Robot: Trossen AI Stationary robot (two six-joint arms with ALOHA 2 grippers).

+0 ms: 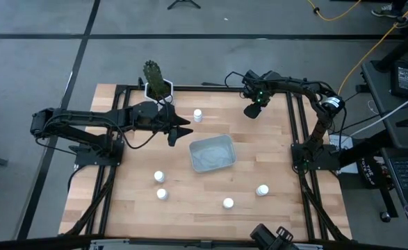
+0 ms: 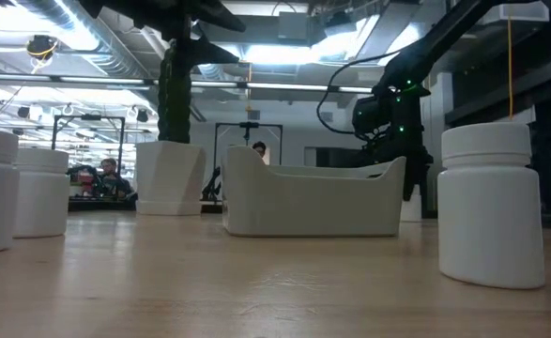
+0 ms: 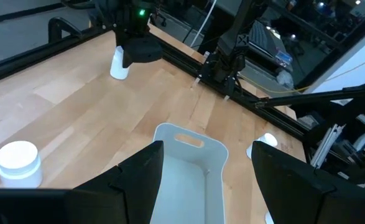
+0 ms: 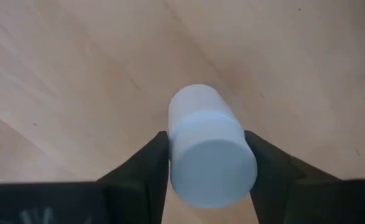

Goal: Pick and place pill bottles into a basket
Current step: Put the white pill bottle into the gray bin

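The pale blue-grey basket (image 1: 212, 153) sits mid-table and looks empty; it also shows in the left wrist view (image 3: 188, 163). Several white pill bottles stand on the wood: one at the far side (image 1: 198, 114), two at the near left (image 1: 159, 176), (image 1: 162, 194), two at the near right (image 1: 228, 203), (image 1: 262, 189). My right gripper (image 1: 254, 110), at the far right, is shut on another pill bottle (image 4: 210, 152). My left gripper (image 1: 183, 130) hangs open and empty just left of the basket. My right gripper pinches the pill bottle's cap (image 4: 212, 167) between its two fingers (image 4: 151, 163), one on each side. The fingers come from above, pointing down. The bottle is upright; in the left wrist view its base (image 3: 119, 70) looks to be on the table below the gripper.
A white hexagonal pot with a cactus (image 1: 158, 87) stands at the far edge, behind my left arm. Black frame rails run along the table's left and right sides (image 1: 295, 125). Bare wood lies between the basket and the near bottles.
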